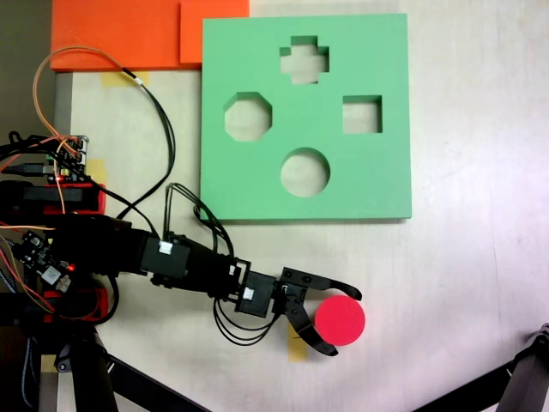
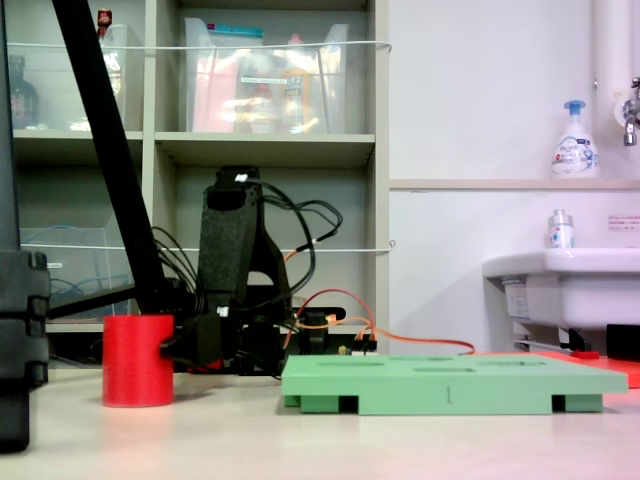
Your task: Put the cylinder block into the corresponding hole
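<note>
The red cylinder block [image 1: 340,319] stands upright on the pale table, below the green foam board [image 1: 386,51], which lies flat. The board's round hole [image 1: 304,172] is empty, near its lower edge in this fixed view. My gripper [image 1: 344,322] reaches in from the left, with one black finger along the block's upper side and the other curving under its lower left. The fingers sit close to the block; contact cannot be judged. From the low side, the block [image 2: 138,360] rests on the table left of the board [image 2: 450,385], with the arm just behind it.
The board also has octagonal [image 1: 248,117], cross-shaped [image 1: 304,59] and square [image 1: 362,114] cut-outs. Orange foam sheets [image 1: 120,34] lie at the top left. Loose cables [image 1: 154,112] loop near the arm's base. Black stand legs [image 1: 523,378] cross the bottom corners.
</note>
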Robot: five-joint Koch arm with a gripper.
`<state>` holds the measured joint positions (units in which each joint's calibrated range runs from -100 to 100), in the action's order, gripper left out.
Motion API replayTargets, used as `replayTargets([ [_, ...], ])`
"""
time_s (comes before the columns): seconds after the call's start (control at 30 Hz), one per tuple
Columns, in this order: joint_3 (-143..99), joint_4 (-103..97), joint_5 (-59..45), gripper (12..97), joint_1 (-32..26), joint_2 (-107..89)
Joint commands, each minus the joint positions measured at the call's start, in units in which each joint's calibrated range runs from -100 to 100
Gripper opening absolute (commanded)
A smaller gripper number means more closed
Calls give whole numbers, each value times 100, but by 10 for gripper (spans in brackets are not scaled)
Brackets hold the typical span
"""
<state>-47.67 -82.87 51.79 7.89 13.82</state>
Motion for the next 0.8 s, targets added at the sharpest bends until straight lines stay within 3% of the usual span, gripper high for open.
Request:
replayTargets([
  [0.0,-38,-172,-5,385,0,-474],
  [0.33,-447,-172,-5,385,-34,-1144],
  [0.77,-1305,2321,147,383,-366,-6801],
])
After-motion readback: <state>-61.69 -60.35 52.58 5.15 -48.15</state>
